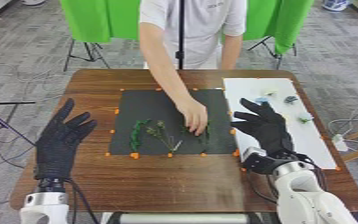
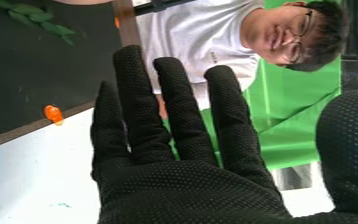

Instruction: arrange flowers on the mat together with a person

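In the head view, a person's hand (image 1: 191, 111) is on a green stem (image 1: 206, 137) at the right part of the black mat (image 1: 127, 107). Another green sprig (image 1: 137, 135) lies at the mat's left, with a thin branching stem (image 1: 168, 142) between. My left hand (image 1: 60, 145) stands open left of the mat. My right hand (image 1: 266, 127) is open and holds nothing, over the left edge of the white sheet. In the right wrist view my right hand (image 2: 180, 182) has straight fingers, and a leafy sprig (image 2: 38, 17) lies on the mat (image 2: 42, 75).
On the white sheet (image 1: 313, 145) lie small flowers: a pale one (image 1: 270, 93), a grey-blue one (image 1: 290, 99) and a greenish one (image 1: 305, 118). Orange tape pieces (image 1: 135, 156) line the mat's edges. The brown table (image 1: 91, 187) extends around both.
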Robot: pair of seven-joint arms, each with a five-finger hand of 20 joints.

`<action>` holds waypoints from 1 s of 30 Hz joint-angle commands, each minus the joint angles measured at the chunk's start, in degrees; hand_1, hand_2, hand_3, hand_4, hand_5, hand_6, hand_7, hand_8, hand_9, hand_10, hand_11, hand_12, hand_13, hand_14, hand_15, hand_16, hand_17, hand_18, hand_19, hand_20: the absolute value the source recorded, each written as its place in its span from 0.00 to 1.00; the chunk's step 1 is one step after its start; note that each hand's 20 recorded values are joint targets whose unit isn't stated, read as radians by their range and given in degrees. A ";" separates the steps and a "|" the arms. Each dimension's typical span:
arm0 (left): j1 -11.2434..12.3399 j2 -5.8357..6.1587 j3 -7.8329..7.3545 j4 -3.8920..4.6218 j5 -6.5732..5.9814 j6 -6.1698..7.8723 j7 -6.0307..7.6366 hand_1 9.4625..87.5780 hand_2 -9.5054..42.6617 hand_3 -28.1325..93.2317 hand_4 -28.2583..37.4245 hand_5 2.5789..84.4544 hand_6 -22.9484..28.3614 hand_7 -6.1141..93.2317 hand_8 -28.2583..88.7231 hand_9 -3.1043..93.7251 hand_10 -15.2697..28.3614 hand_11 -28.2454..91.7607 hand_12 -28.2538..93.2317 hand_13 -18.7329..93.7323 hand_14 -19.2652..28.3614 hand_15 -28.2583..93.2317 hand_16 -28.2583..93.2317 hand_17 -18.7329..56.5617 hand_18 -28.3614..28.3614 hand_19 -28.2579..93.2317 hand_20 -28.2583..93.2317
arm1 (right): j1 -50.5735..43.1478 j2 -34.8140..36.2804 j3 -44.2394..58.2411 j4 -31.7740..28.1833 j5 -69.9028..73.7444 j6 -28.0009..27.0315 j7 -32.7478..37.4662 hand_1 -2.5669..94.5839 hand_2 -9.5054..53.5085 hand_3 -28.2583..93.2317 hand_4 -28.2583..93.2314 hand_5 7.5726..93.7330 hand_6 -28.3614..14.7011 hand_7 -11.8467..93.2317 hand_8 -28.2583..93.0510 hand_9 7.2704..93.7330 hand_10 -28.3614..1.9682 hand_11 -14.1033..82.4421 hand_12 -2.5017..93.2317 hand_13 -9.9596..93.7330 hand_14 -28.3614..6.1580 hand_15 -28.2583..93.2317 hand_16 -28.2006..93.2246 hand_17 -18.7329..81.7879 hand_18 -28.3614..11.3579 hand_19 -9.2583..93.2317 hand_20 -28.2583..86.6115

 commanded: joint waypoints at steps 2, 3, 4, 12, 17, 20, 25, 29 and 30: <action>0.78 -0.07 0.10 -0.13 -0.21 0.62 -0.12 0.16 0.35 0.85 0.01 0.35 0.55 0.18 0.16 0.42 0.78 0.44 0.32 0.44 0.92 0.62 0.17 0.23 0.97 0.81 0.13 | -0.39 0.48 -0.71 -0.84 -1.64 3.21 -0.31 0.15 0.33 0.83 0.01 0.43 0.61 0.25 0.13 0.50 0.33 0.29 0.18 0.48 0.23 0.55 0.34 0.24 0.18 0.52 0.41; 0.90 0.06 0.11 -0.15 -0.32 0.69 0.13 0.16 0.35 0.85 0.01 0.35 0.55 0.18 0.16 0.42 0.78 0.44 0.32 0.44 0.92 0.62 0.17 0.23 0.97 0.80 0.13 | -0.06 0.97 -1.26 -0.91 -2.39 4.64 -0.51 0.15 0.33 0.83 0.01 0.44 0.61 0.25 0.13 0.50 0.32 0.29 0.18 0.48 0.23 0.55 0.34 0.24 0.18 0.52 0.41; 0.82 0.10 0.13 -0.15 -0.34 0.75 0.18 0.16 0.35 0.85 0.01 0.35 0.55 0.18 0.16 0.42 0.78 0.44 0.32 0.44 0.92 0.62 0.17 0.23 0.97 0.80 0.13 | 0.16 1.54 -1.87 -1.01 -3.42 6.68 -1.01 0.16 0.32 0.83 0.01 0.44 0.61 0.25 0.13 0.50 0.32 0.30 0.18 0.48 0.23 0.56 0.34 0.24 0.18 0.52 0.41; 1.01 0.82 0.41 -0.39 -0.76 1.43 0.78 0.16 0.35 0.85 0.01 0.35 0.55 0.18 0.16 0.42 0.78 0.44 0.32 0.44 0.92 0.62 0.17 0.23 0.97 0.80 0.14 | 1.18 4.92 -1.07 -2.38 -15.93 13.40 5.62 0.18 0.26 0.84 0.01 0.42 0.60 0.26 0.13 0.53 0.31 0.40 0.20 0.54 0.29 0.69 0.33 0.27 0.14 0.62 0.45; 0.78 1.73 0.84 -0.45 -1.15 2.02 1.81 0.16 0.35 0.85 0.01 0.35 0.55 0.18 0.16 0.42 0.78 0.44 0.32 0.44 0.92 0.62 0.17 0.23 0.97 0.80 0.14 | 10.08 8.04 -5.84 -1.28 -36.35 19.14 23.16 0.20 0.24 0.83 0.02 0.42 0.60 0.27 0.13 0.55 0.32 0.46 0.22 0.57 0.31 0.75 0.33 0.31 0.14 0.67 0.45; 0.77 2.08 0.90 -0.51 -1.30 2.11 2.12 0.16 0.35 0.85 0.01 0.35 0.55 0.18 0.16 0.42 0.78 0.44 0.32 0.44 0.92 0.62 0.17 0.23 0.97 0.80 0.14 | 13.08 10.61 -7.69 -0.71 -47.05 18.53 32.81 0.21 0.24 0.83 0.02 0.43 0.60 0.27 0.13 0.56 0.32 0.51 0.22 0.58 0.31 0.78 0.33 0.31 0.14 0.68 0.46; 0.55 3.44 1.51 -0.62 -1.99 3.00 3.46 0.16 0.35 0.85 0.01 0.35 0.56 0.18 0.16 0.42 0.78 0.44 0.32 0.44 0.92 0.62 0.17 0.23 0.97 0.80 0.14 | 17.45 13.76 -10.58 1.29 -58.72 13.12 46.05 0.23 0.22 0.83 0.03 0.44 0.60 0.28 0.12 0.58 0.33 0.57 0.24 0.60 0.33 0.80 0.32 0.32 0.13 0.70 0.46; 0.52 4.17 1.67 -0.76 -2.43 3.54 4.41 0.16 0.35 0.85 0.01 0.35 0.56 0.18 0.16 0.42 0.78 0.44 0.32 0.44 0.92 0.62 0.17 0.23 0.97 0.80 0.14 | 22.54 15.10 -15.01 4.59 -65.23 6.73 52.93 0.26 0.20 0.83 0.03 0.45 0.61 0.28 0.12 0.60 0.33 0.59 0.23 0.62 0.34 0.80 0.32 0.33 0.12 0.72 0.46; 0.66 4.11 1.67 -0.82 -2.39 3.56 4.43 0.16 0.35 0.85 0.01 0.35 0.56 0.18 0.16 0.42 0.78 0.44 0.32 0.44 0.92 0.62 0.17 0.23 0.97 0.80 0.14 | 23.40 15.15 -15.76 5.28 -66.40 5.36 54.15 0.26 0.20 0.83 0.03 0.45 0.61 0.28 0.12 0.60 0.33 0.59 0.23 0.63 0.35 0.80 0.32 0.33 0.12 0.72 0.46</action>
